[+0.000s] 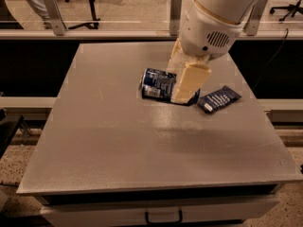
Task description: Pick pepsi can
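The pepsi can point(157, 83), dark blue with white lettering and silver ends, hangs on its side in the air above the grey table point(118, 141). My gripper point(182, 82) is shut on it, with one cream finger point(188, 82) across the can's right part and the other behind it. The can's left end sticks out free. The white arm comes down from the upper right.
A flat dark-blue snack bar wrapper point(218, 99) lies on the table just right of the gripper. A glass railing with metal posts point(52, 13) runs behind the table. A drawer handle point(163, 217) shows at the table's front.
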Controlling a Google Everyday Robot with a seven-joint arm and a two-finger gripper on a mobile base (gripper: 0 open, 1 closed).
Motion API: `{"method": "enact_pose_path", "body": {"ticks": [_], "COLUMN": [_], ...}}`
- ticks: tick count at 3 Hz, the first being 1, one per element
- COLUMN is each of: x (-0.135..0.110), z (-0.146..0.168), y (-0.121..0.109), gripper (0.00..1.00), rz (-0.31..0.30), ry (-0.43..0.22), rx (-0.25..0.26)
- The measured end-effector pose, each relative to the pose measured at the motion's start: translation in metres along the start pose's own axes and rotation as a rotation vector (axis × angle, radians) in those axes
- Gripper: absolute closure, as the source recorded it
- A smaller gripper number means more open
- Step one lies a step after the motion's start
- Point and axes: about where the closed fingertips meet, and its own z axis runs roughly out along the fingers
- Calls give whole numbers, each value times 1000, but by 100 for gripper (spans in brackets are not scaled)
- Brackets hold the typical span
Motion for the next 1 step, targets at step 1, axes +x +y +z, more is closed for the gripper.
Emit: {"method": "enact_pose_path", "body": {"ticks": [1], "x": [-1], "z": [0], "y": [-1], "gripper": [100], "rz": [0], "ry": [-2], "rx": [3]}}
